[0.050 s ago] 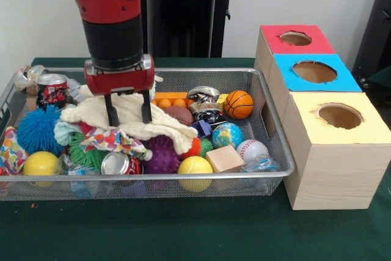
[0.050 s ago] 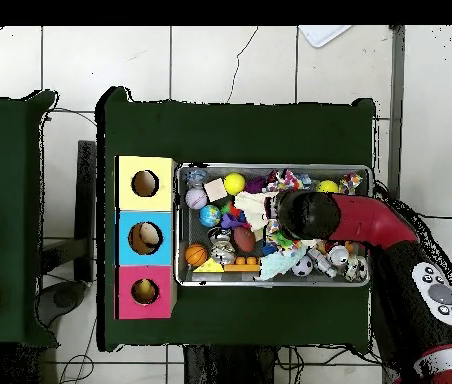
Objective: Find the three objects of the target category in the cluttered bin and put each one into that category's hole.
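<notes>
My gripper (image 1: 129, 110) hangs over the left middle of the wire bin (image 1: 278, 151). It is open, and both fingertips (image 1: 112, 116) touch a cream cloth (image 1: 160, 128) draped over the pile. Around the cloth lie a small basketball (image 1: 238, 104), a globe ball (image 1: 227, 134), a baseball (image 1: 252, 149), two yellow balls (image 1: 195, 166) (image 1: 41, 163), a purple spiky ball (image 1: 162, 154), a blue fuzzy ball (image 1: 38, 129) and drink cans (image 1: 52, 88) (image 1: 119, 163). In the overhead view the arm's wrist (image 2: 308, 215) hides the gripper.
To the right of the bin stand three joined boxes, each with a hole on top: red (image 1: 295, 38), blue (image 1: 314, 71), yellow (image 1: 339, 115). A wooden block (image 1: 224, 159) and a patterned cloth (image 1: 110, 140) lie near the bin's front rim. Green felt (image 1: 183, 224) covers the table.
</notes>
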Robot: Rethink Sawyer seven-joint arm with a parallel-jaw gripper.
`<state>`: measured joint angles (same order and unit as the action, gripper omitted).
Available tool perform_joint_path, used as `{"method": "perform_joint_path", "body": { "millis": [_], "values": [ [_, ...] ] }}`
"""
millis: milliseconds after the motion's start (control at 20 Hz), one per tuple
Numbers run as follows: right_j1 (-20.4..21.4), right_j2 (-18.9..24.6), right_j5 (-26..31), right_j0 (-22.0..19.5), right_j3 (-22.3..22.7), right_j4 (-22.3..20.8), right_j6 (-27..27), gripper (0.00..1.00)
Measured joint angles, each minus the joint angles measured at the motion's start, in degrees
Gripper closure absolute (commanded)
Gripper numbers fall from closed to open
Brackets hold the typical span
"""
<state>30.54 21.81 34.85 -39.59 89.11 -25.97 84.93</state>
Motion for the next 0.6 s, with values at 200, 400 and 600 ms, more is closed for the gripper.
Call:
{"method": "perform_joint_path", "body": {
  "millis": [200,400,600],
  "values": [
    [-2.5,-2.5,-2.3,1.6,-1.4,-1.2,0.0,0.00],
    [-3.9,-5.0,-3.3,3.1,-3.0,-1.4,0.0,1.00],
    [-4.0,-6.2,-3.3,3.7,-3.4,-1.4,0.0,1.00]
  ]
}}
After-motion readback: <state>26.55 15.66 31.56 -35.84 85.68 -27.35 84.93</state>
